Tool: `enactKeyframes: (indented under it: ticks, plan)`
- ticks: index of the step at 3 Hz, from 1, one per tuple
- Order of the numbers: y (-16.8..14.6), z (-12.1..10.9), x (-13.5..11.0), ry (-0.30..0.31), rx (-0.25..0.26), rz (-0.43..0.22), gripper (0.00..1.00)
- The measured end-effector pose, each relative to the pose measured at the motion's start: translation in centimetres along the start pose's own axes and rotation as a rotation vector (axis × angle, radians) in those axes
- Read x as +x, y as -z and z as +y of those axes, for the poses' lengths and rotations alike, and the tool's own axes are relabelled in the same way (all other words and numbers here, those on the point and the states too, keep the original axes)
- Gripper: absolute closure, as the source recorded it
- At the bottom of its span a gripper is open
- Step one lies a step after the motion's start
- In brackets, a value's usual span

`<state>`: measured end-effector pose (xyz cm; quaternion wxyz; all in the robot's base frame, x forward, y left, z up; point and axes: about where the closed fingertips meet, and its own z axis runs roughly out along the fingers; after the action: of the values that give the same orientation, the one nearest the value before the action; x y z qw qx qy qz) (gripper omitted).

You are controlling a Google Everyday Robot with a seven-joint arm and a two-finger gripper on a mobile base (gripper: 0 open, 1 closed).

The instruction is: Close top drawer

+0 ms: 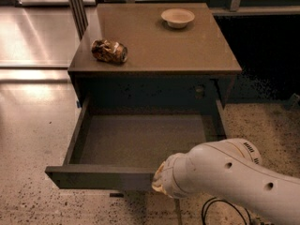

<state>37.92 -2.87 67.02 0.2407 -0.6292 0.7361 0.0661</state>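
Note:
The top drawer [136,139] stands pulled far out of the dark olive-grey cabinet [154,74], its brownish inner floor bare. Its flat front [93,177] faces me low in the view. My white arm [225,177] comes in from the lower right and ends at the right part of the drawer front. The gripper [158,184] sits at the arm's tip against or just in front of that front panel, and the wrist hides its fingers. The lower drawers are out of view beneath the open one.
On the cabinet top lie a crumpled brown can [109,51] at the left and a small pale bowl [177,18] at the back. Speckled floor surrounds the cabinet. A dark rail post [77,8] stands behind the left. A black cable [215,210] lies under the arm.

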Motion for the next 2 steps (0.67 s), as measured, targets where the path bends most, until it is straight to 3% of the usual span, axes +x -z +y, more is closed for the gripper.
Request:
enactKeyframes:
  ticks: [2]
  plan:
    - [-0.3,-6.5,-0.5,0.03,0.12,0.016,1.0]
